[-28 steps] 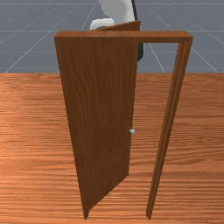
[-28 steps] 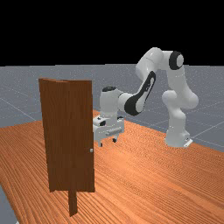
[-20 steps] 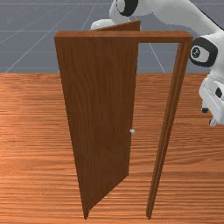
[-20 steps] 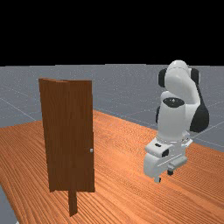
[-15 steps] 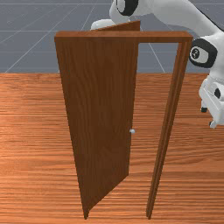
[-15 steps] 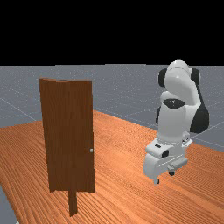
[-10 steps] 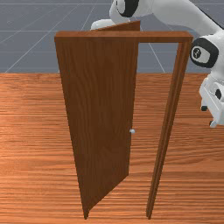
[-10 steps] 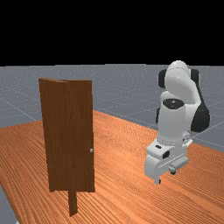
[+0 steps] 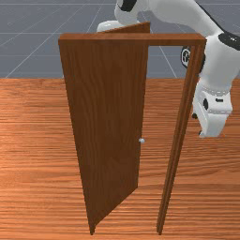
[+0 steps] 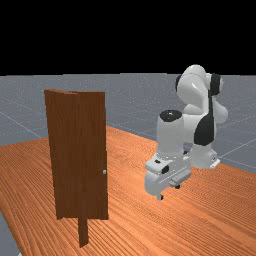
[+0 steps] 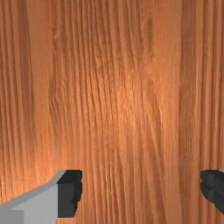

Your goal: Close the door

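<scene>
The brown wooden door (image 9: 108, 117) stands ajar, swung back from its frame (image 9: 136, 39) toward the arm's side, its hinged edge at the front view's left. A small pale knob (image 9: 142, 140) sits near the door's free edge; the knob (image 10: 104, 172) also faces the far view's right. My gripper (image 9: 198, 125) hangs past the frame's right post in the front view. In the far view the gripper (image 10: 169, 192) is right of the door (image 10: 80, 155), apart from it and above the table. Open fingers with nothing between them mark the gripper (image 11: 141, 192) in the wrist view.
The frame's right post (image 9: 176, 150) stands between the front camera and part of my hand. Wood-grained table (image 10: 135, 230) lies under the door and the hand. My arm's base (image 10: 202, 157) stands behind the hand at the far view's right.
From beside the door in the far view, my hand first swung right and toward that camera. Since half a second ago it has come back somewhat toward the door, which has not moved.
</scene>
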Robot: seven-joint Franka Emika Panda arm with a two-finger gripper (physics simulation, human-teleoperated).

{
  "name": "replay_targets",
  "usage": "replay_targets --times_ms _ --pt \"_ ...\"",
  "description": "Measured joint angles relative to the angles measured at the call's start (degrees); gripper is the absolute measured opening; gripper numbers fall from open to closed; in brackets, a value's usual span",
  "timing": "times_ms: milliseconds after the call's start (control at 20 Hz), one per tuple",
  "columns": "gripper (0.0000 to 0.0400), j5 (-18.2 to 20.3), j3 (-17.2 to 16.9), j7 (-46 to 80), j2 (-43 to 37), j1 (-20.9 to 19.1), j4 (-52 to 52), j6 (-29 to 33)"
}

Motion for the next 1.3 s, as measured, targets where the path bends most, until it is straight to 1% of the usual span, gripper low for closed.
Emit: replay_targets --times_ms 150,200,250,300,350,400,550,600,650,700,750,900,950,1000,1100,1150,1200,1250,1300 --pt "0.0400 -0.20 0.11 -0.63 0.49 0.06 0.85 -0.35" --pt "0.0400 -0.72 -0.67 1.80 1.05 0.75 1.98 -1.42" --pt "0.0400 -1.03 -0.84 1.67 0.76 0.75 1.47 -1.38" --pt "0.0400 0.90 -0.72 3.24 -0.41 -0.10 -0.75 0.25" --pt "0.0400 1.73 0.37 -1.99 4.75 -1.62 9.55 -11.48" --pt "0.0400 0.37 -0.61 -1.10 -1.20 -1.70 -1.95 0.18" --pt "0.0400 1.15 -1.40 -6.23 -2.68 -5.79 -3.98 -2.04" --pt "0.0400 2.23 -1.19 -9.06 2.50 -7.43 6.16 -14.09" --pt "0.0400 1.78 -1.71 -9.46 -1.42 -8.03 -1.21 -7.37" --pt "0.0400 0.43 -2.56 -9.17 -3.46 -8.05 -5.07 -3.43" --pt "0.0400 0.94 -2.24 -11.60 -3.93 -9.16 -5.93 -2.80" --pt "0.0400 0.08 -2.59 -16.29 -4.90 -11.06 -7.58 -1.95" --pt "0.0400 -1.70 -4.36 -11.61 -4.59 -9.96 -6.94 -3.05" --pt "0.0400 -0.36 -2.95 -17.80 -5.27 -11.89 -8.20 -1.64" --pt "0.0400 -1.24 -2.83 -21.31 -0.40 -12.34 0.37 -4.97" --pt "0.0400 -2.00 -2.12 -24.64 4.06 -11.58 8.12 -8.11" --pt "0.0400 0.34 -2.66 -16.67 5.22 -10.86 9.67 -9.47" --pt "0.0400 -2.21 -2.00 -26.63 11.32 -10.83 20.92 -13.67" --pt "0.0400 -1.25 -2.25 -22.76 10.43 -10.81 19.26 -13.34"
